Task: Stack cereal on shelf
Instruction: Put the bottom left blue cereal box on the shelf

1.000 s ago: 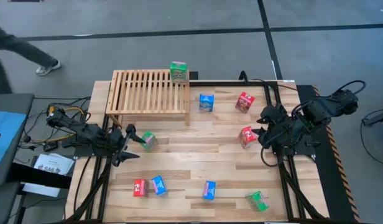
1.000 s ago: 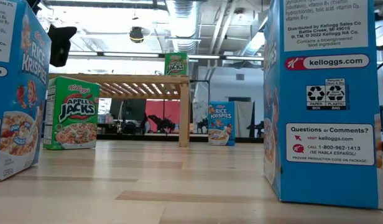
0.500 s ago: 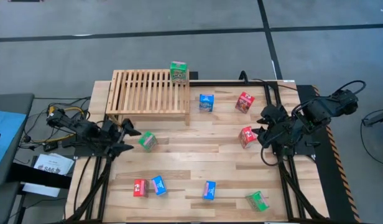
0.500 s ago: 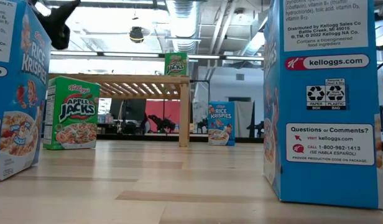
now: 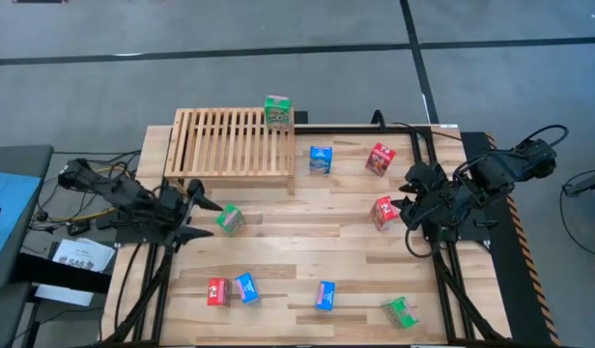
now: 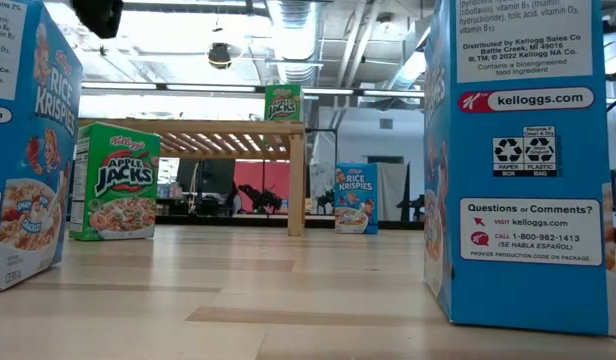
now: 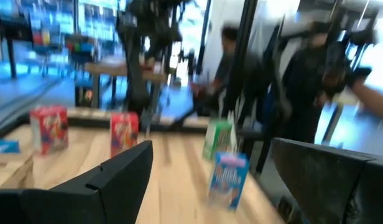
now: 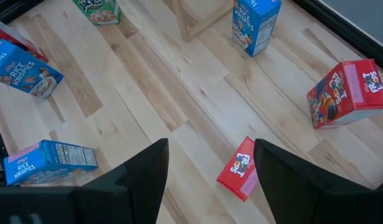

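Early stage by the look: one green Apple Jacks box (image 5: 276,111) upright on the slatted shelf (image 5: 230,143), eight others scattered on the plank tabletop (image 5: 307,256). Left gripper (image 5: 207,215) spread and empty high above the table; right gripper (image 5: 410,202) parted, empty, near a red Froot Loops box (image 5: 382,212). Next: left hand over to the red and blue boxes at the front, then lift one to the shelf

A small green Apple Jacks cardboard box (image 6: 283,103) stands upright on the light slatted wooden shelf (image 6: 193,127); another green box (image 6: 115,181) stands below.

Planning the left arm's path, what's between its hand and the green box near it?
Only open air, the high view shows: the left hand, open, is held well above the table, higher than the green box, apart from it.
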Controlling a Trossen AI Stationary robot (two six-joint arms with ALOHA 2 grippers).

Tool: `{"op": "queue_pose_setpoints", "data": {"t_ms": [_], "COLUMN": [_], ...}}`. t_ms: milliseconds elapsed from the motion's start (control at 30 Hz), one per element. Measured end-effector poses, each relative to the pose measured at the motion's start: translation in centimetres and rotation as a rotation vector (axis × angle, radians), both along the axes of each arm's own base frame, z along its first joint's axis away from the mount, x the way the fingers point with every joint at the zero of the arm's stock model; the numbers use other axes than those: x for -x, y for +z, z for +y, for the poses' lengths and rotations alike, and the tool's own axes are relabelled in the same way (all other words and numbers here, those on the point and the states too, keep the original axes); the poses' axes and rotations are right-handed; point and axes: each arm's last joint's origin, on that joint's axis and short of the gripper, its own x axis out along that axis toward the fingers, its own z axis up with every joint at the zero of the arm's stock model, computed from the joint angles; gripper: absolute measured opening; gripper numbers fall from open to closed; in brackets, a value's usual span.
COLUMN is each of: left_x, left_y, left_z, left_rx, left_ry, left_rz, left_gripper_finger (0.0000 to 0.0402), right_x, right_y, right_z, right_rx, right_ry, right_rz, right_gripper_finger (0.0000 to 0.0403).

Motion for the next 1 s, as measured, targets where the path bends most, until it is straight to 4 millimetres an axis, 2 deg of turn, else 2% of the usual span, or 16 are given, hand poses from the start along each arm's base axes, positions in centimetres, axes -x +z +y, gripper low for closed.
{"op": "queue_pose_setpoints", "data": {"t_ms": [233, 500, 700, 1000], "left_x": [-2.3, -5.3, -7.5, -10.2], "left_y": [2.1, 3.4, 2.9, 0.9], "left_z": [-1.2, -3.3, -4.5, -5.9], "left_rx": [-0.166, -0.238, -0.291, -0.353], "left_ry": [-0.052, -0.256, -0.337, -0.366], "left_rz": [0.231, 0.321, 0.395, 0.468], "left_gripper_finger": [0.0318, 0.0318, 0.0318, 0.0318], "right_x": [0.0, 0.0, 0.0, 0.0], "right_y": [0.0, 0.0, 0.0, 0.0], "right_z": [0.0, 0.0, 0.0, 0.0], "right_rx": [0.003, 0.004, 0.007, 0.009], "right_ry": [0.002, 0.003, 0.008, 0.011], "right_rz": [0.003, 0.004, 0.005, 0.006], "right_gripper_finger": [0.0261, 0.0261, 0.0261, 0.0261]}}
